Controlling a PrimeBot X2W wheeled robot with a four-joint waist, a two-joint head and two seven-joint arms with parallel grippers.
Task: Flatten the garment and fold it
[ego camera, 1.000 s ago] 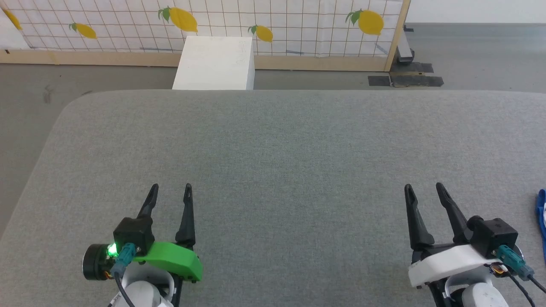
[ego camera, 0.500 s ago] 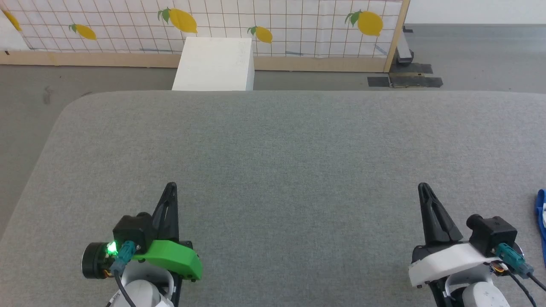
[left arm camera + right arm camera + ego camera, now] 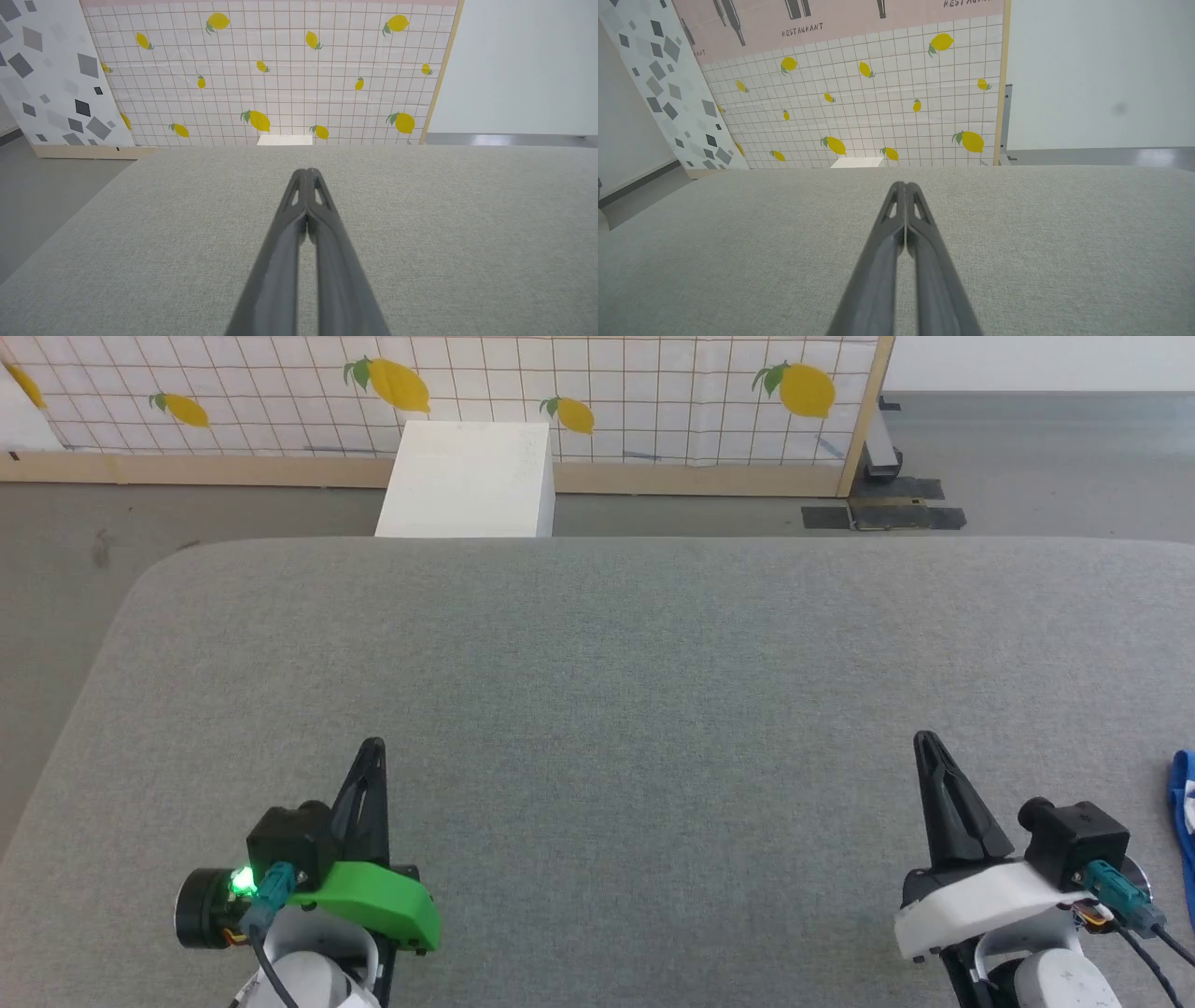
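Observation:
A sliver of the bright blue garment (image 3: 1181,821) with a bit of white trim lies at the far right edge of the head view, on the grey table (image 3: 597,691); most of it is out of view. My right gripper (image 3: 926,743) sits at the lower right, to the left of the garment and apart from it, shut with nothing between its fingers (image 3: 903,186). At the lower left my left gripper (image 3: 373,747) is shut and empty too, its fingertips (image 3: 306,171) pressed together over bare table.
A white box (image 3: 467,476) stands on the floor beyond the table's far edge. Behind it runs a lemon-patterned partition (image 3: 560,383) with a wooden base. The table's left corner is rounded, with grey floor (image 3: 56,579) beyond it.
Both grippers have gone from open to shut in place. The head view has shifted very slightly.

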